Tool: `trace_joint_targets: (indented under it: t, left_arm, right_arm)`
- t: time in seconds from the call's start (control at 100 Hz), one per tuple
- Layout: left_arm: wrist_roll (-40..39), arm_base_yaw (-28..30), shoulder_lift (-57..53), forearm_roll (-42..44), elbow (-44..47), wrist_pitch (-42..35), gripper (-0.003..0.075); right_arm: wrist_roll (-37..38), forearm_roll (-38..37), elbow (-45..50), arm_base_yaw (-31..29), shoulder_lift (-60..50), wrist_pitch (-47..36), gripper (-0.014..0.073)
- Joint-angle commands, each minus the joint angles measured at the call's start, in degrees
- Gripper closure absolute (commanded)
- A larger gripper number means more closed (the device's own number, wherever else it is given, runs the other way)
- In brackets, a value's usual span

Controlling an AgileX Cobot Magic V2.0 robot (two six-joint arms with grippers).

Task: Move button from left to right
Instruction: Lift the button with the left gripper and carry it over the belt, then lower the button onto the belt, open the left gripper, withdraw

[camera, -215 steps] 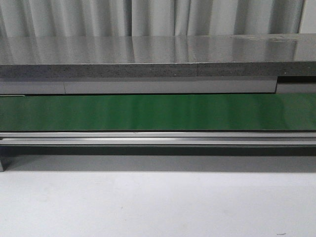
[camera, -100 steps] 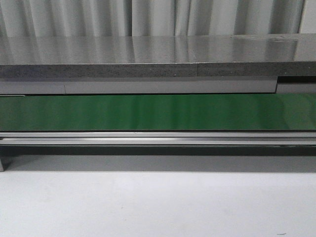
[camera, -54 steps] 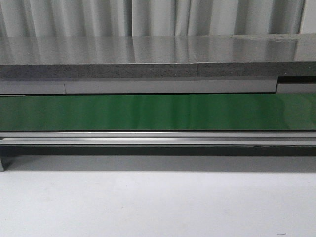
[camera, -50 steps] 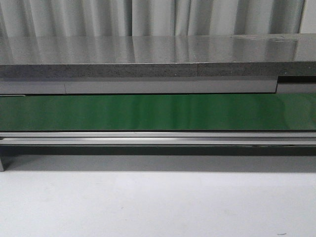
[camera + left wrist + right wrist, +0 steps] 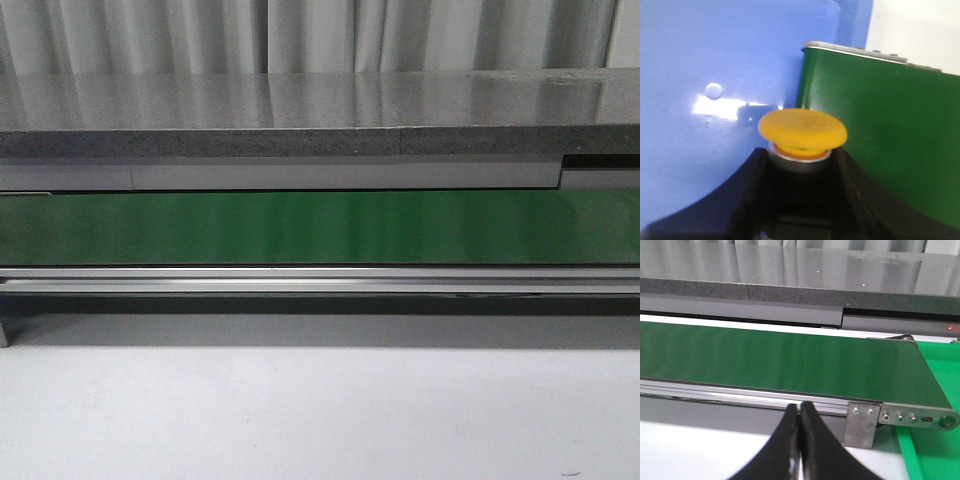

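Gripping the button (image 5: 802, 131), left gripper (image 5: 800, 200).

Light is even and fairly bright. From the front, the grey counter (image 5: 300, 100) mirrors the curtain in soft streaks, and a dark shadow band lies under the belt's rail (image 5: 320, 283). At my left wrist the yellow button (image 5: 802, 131) is blurred, with white glare on the blue tray (image 5: 715, 107). My right wrist's picture is sharp.
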Motion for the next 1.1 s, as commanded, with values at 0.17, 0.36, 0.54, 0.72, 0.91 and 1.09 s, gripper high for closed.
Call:
trace_joint_targets:
  t: [0.17, 0.36, 0.54, 0.72, 0.91, 1.09]
  left_arm:
    - [0.14, -5.10, -2.23, -0.70, -1.35, -3.08, 0.0715]
    - [0.14, -5.78, 0.67, -0.70, -1.35, -1.09, 0.0665]
    - [0.14, -5.78, 2.26, -0.70, -1.35, 0.18, 0.0463]
    - [0.14, -5.78, 0.90, -0.70, -1.35, -0.17, 0.0209]
    - [0.23, -5.78, -3.11, -0.70, -1.35, -0.61, 0.0192]
    - [0.39, -6.76, -11.49, -0.70, 1.75, -3.61, 0.0192]
  right_arm:
    - [-0.56, -0.53, 0.04, 0.03, -0.11, -4.54, 0.0662]
    - [-0.56, -0.53, 0.04, 0.03, -0.11, -4.54, 0.0662]
    - [-0.56, -0.53, 0.04, 0.03, -0.11, -4.54, 0.0662]
    - [-0.56, -0.53, 0.04, 0.03, -0.11, -4.54, 0.0662]
    - [-0.56, -0.53, 0.04, 0.03, -0.11, -4.54, 0.0662]
    - [-0.56, -0.53, 0.04, 0.03, -0.11, -4.54, 0.0662]
